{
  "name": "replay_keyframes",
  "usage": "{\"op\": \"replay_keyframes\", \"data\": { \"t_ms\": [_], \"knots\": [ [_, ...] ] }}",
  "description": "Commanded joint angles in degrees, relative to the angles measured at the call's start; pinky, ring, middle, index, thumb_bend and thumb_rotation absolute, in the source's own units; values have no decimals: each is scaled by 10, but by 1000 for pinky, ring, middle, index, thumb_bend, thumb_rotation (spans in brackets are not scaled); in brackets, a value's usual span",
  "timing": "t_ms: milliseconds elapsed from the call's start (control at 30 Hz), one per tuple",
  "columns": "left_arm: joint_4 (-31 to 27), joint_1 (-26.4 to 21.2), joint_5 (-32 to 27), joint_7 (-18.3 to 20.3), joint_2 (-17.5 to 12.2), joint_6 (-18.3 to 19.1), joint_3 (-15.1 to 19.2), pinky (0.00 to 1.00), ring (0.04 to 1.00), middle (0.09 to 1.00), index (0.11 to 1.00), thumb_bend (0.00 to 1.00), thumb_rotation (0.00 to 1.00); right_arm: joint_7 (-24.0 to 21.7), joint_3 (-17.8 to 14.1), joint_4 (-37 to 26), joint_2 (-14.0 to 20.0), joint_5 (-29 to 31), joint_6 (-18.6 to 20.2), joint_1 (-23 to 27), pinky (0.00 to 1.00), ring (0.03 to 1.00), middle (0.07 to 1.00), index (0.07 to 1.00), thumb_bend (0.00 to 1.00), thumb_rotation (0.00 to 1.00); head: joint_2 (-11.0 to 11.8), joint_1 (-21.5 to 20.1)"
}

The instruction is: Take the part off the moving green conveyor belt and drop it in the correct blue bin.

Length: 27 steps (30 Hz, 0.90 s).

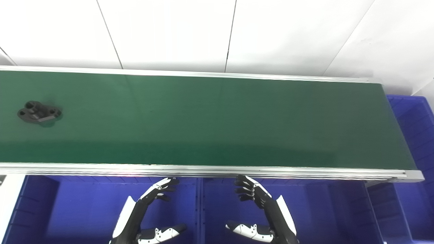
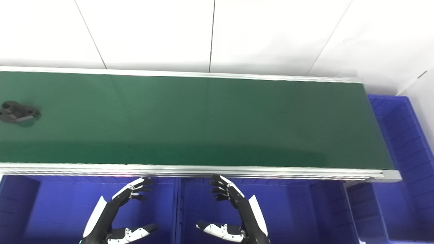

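Hovering nearest the camera, the left robot hand [image 1: 149,211] and the right robot hand [image 1: 259,211] hang palm to palm, fingers spread and curled loosely, thumbs jutting toward each other, neither holding anything. Each sits above its own blue bin: the left bin [image 1: 61,210] under the left one, the middle bin [image 1: 322,210] under the right, with a shared blue wall between them. Just beyond the fingertips runs the conveyor's near aluminium rail [image 1: 203,168], then the green conveyor belt [image 1: 217,118], spanning the view from left to right. One black part [image 1: 39,112] lies flat on the belt at its far left, well apart from both hands. Another blue bin [image 1: 415,122] stands past the belt's right end. White wall panels [image 1: 169,34] rise behind.
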State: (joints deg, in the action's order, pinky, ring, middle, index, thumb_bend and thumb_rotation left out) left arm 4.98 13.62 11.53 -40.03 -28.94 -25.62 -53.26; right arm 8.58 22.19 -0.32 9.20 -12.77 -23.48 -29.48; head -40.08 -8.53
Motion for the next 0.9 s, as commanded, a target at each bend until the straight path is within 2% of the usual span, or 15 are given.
{"op": "replay_keyframes", "data": {
  "t_ms": [0,133,200,233,267,333,367,467,600,700,867],
  "knots": [
    [-5,-1,7,-14,-8,-13,0,608,737,840,779,773,402,-1,-2,-16,0,-2,-34,-5,675,748,793,839,670,317,0,1],
    [-5,-1,5,-15,-6,-13,-3,607,735,840,776,778,400,0,-1,-15,1,0,-34,-5,673,746,790,839,668,319,4,10],
    [-4,-3,5,-17,-5,-13,-7,607,736,841,776,773,393,2,0,-13,4,1,-34,-5,668,744,789,838,665,315,10,28],
    [-2,-4,6,-19,-4,-13,-11,609,740,844,779,768,387,4,1,-11,8,2,-34,-4,665,745,789,838,664,316,23,58],
    [0,-7,7,-21,-3,-13,-16,612,745,847,781,763,376,8,3,-9,10,2,-34,-3,661,745,787,838,664,319,23,58],
    [10,-13,12,-33,3,-13,-28,612,746,846,780,762,368,11,5,-2,19,12,-34,-1,660,746,787,839,664,322,51,127],
    [13,-13,13,-34,6,-13,-30,616,745,841,776,770,378,9,5,0,21,20,-34,-1,669,753,790,841,668,327,51,127],
    [22,-14,17,-37,12,-13,-35,636,745,828,764,773,385,6,6,8,29,38,-34,1,685,761,800,849,666,331,81,168],
    [33,-18,22,-47,18,-13,-40,653,742,808,749,781,368,11,9,17,34,39,-34,6,691,762,807,857,671,352,94,178],
    [39,-22,28,-55,20,-13,-45,664,742,796,742,760,338,16,9,21,35,35,-34,7,686,754,806,853,672,325,100,180],
    [43,-24,23,-56,21,-13,-48,663,738,791,740,766,354,29,10,23,34,23,-34,8,663,751,794,849,680,340,105,177]
  ]
}}
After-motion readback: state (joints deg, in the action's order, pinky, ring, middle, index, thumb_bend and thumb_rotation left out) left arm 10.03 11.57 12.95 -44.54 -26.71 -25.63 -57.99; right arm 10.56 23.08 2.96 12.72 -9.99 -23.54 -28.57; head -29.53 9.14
